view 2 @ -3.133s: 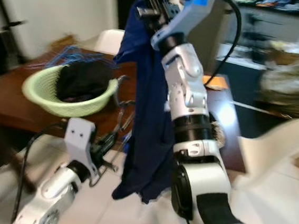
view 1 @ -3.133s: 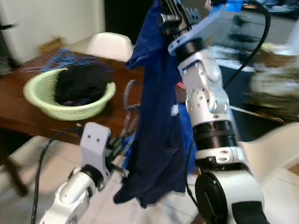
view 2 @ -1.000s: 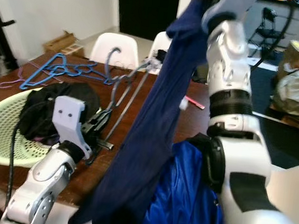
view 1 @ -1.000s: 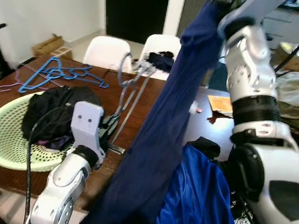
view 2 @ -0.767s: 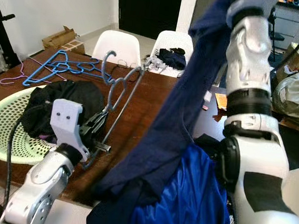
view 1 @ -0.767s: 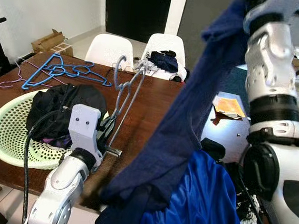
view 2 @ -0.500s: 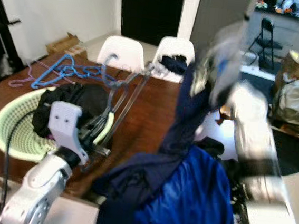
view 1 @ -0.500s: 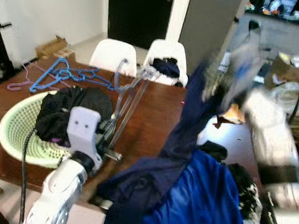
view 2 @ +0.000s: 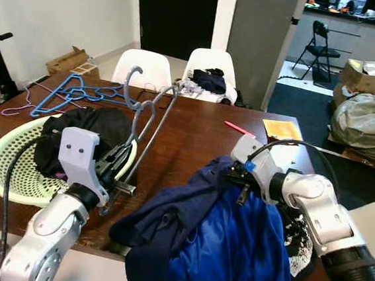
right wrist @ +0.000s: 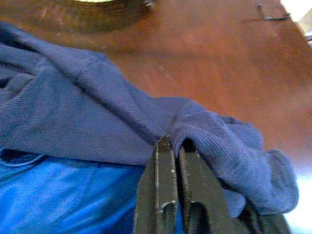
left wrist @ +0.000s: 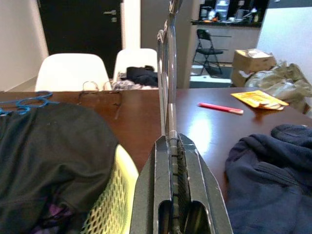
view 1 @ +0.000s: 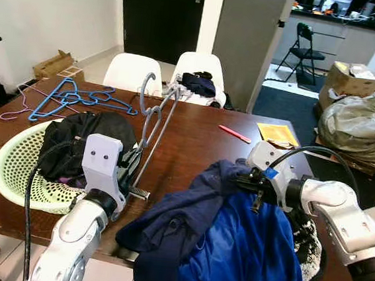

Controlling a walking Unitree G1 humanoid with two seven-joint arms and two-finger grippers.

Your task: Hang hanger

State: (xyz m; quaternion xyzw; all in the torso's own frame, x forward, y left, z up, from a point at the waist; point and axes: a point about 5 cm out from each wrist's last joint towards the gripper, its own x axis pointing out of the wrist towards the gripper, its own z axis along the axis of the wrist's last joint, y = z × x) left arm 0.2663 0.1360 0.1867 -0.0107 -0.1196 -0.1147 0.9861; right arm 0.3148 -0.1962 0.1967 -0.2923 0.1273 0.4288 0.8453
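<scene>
A grey hanger (view 1: 155, 119) stands upright over the brown table (view 1: 194, 144), and my left gripper (view 1: 136, 173) is shut on its lower bar beside the basket. The left wrist view shows the hanger (left wrist: 167, 73) rising from the closed fingers (left wrist: 165, 161). My right gripper (view 1: 241, 180) is down at the table, shut on a fold of a navy garment (view 1: 176, 222). That garment lies slumped over a bright blue garment (view 1: 246, 252) at the table's near edge. In the right wrist view the fingertips (right wrist: 165, 146) pinch the navy cloth (right wrist: 73, 114).
A pale green basket (view 1: 6, 163) of dark clothes sits at the near left. Blue hangers (view 1: 79, 95) lie at the far left corner. Two white chairs (view 1: 133, 72) stand behind the table. A red pen (view 1: 235, 133) and an orange paper (view 1: 278, 132) lie far right.
My right arm has dropped from high overhead to the table, and the navy garment has collapsed onto the blue pile. The left gripper still holds the hanger upright. The camera has shifted.
</scene>
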